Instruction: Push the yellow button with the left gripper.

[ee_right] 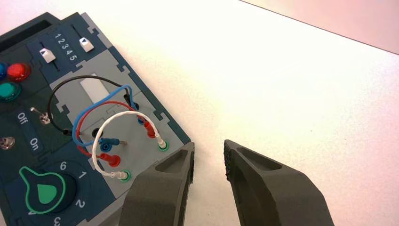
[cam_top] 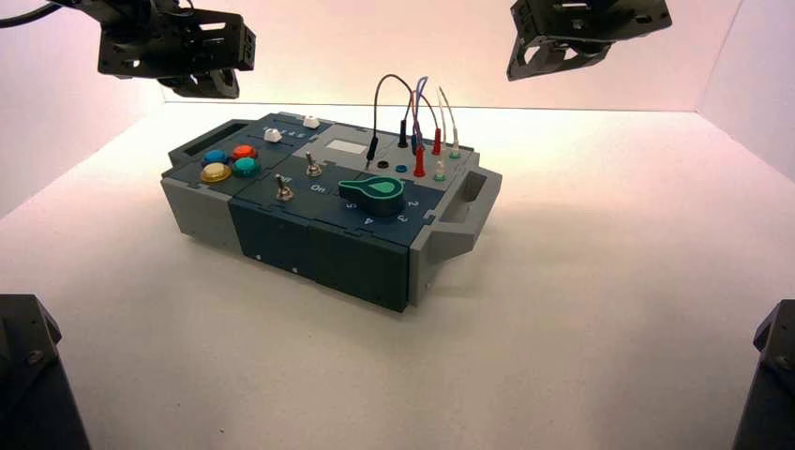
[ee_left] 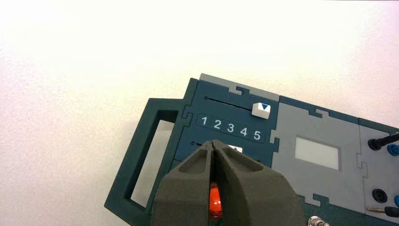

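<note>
On the box's (cam_top: 281, 239) left end, the yellow button (cam_top: 215, 172) sits at the near-left corner of a cluster of four, with the blue button (cam_top: 215, 157) behind it, the orange-red button (cam_top: 245, 151) diagonally behind, and the teal button (cam_top: 246, 167) just beside it.

The left gripper (cam_top: 202, 86) hangs high above and behind that end of the box, well apart from the buttons. Its wrist view shows the fingers (ee_left: 188, 188) pressed together, clenched on nothing, with their tips over the slider panel and a sliver of the orange-red button visible between them. The yellow button does not appear in that view.

Step in hand, as judged: the approach. No contact is made yet. The next move calls for bringing the closed fingertips forward and toward the robot's left, past the orange-red button, then straight down onto the yellow dome. Alignment matters, since the neighbouring buttons lie close.

The right gripper (ee_right: 209, 160) is parked high above the box's far right, beyond the wires (cam_top: 417, 108), with its fingers spread apart and empty.

No containers are present; the box's handle cut-outs hold nothing.
</note>
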{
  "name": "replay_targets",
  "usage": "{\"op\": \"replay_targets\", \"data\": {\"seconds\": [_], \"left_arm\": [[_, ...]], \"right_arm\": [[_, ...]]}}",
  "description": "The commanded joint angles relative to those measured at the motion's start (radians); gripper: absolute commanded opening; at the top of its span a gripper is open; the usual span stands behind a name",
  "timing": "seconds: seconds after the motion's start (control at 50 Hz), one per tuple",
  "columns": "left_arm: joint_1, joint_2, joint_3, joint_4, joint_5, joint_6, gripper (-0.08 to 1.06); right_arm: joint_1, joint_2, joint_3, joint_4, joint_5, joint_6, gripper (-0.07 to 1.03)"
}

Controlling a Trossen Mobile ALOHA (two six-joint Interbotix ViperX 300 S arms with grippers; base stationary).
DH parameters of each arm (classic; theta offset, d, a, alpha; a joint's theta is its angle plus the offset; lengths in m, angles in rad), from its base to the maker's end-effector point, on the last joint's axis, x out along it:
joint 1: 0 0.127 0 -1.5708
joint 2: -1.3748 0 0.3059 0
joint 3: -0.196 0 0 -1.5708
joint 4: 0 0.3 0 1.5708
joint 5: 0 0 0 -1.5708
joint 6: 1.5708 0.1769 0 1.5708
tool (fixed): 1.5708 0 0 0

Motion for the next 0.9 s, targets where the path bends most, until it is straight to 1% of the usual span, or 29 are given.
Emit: {"op": "replay_targets", "data": {"seconds": [0.02, 0.26, 0.32, 0.34, 0.36, 0.38, 0.4, 0.42, 0.44, 0.48, 0.5, 0.54, 0.62, 0.64, 0.66, 0.78, 0.9], "left_arm": [[-0.005, -0.02, -0.023, 0.002, -0.005, 0.0, -0.03], [-0.006, -0.031, -0.023, 0.0, 0.006, 0.002, -0.03], [-0.006, -0.04, -0.023, 0.0, 0.028, 0.0, -0.03], [-0.005, -0.051, -0.025, 0.0, 0.057, 0.002, -0.03], [-0.005, -0.051, -0.025, 0.0, 0.057, 0.002, -0.03], [-0.005, -0.055, -0.025, 0.0, 0.075, 0.002, -0.03], [-0.005, -0.064, -0.031, 0.002, 0.107, 0.002, -0.03], [-0.005, -0.069, -0.032, 0.0, 0.12, 0.0, -0.03], [-0.005, -0.08, -0.04, 0.0, 0.155, 0.002, -0.03], [-0.005, -0.084, -0.043, 0.0, 0.167, 0.002, -0.03], [-0.005, -0.103, -0.054, 0.002, 0.219, 0.002, -0.03], [-0.006, -0.123, -0.06, 0.002, 0.27, 0.005, -0.03], [-0.006, -0.14, -0.061, 0.002, 0.31, 0.006, -0.03], [-0.006, -0.149, -0.058, 0.002, 0.339, 0.006, -0.03], [-0.006, -0.149, -0.058, 0.002, 0.339, 0.006, -0.03], [-0.006, -0.16, -0.044, 0.002, 0.437, 0.006, -0.03], [-0.006, -0.178, -0.02, 0.0, 0.491, 0.003, -0.03]], "right_arm": [[0.003, -0.017, -0.015, 0.002, -0.003, 0.002, 0.36], [0.003, -0.017, -0.015, 0.002, -0.003, 0.003, 0.36], [0.003, -0.015, -0.017, 0.002, -0.003, 0.003, 0.36], [0.003, -0.015, -0.015, 0.002, -0.003, 0.002, 0.36], [0.003, -0.015, -0.015, 0.002, -0.003, 0.002, 0.36], [0.003, -0.014, -0.017, 0.002, -0.003, 0.002, 0.36], [0.003, -0.014, -0.017, 0.002, -0.003, 0.003, 0.36], [0.003, -0.012, -0.017, 0.002, -0.003, 0.002, 0.36], [0.003, -0.012, -0.017, 0.002, -0.003, 0.002, 0.36], [0.003, -0.012, -0.017, 0.002, -0.005, 0.002, 0.36], [0.003, -0.012, -0.017, 0.002, -0.005, 0.002, 0.36], [0.003, -0.012, -0.017, 0.002, -0.003, 0.002, 0.36], [0.003, -0.012, -0.017, 0.002, -0.005, 0.002, 0.36], [0.003, -0.012, -0.015, 0.002, -0.005, 0.002, 0.36], [0.003, -0.012, -0.015, 0.002, -0.005, 0.002, 0.36], [0.003, -0.008, -0.018, 0.002, -0.005, 0.002, 0.36], [0.003, -0.008, -0.017, 0.002, -0.003, 0.002, 0.36]]}}
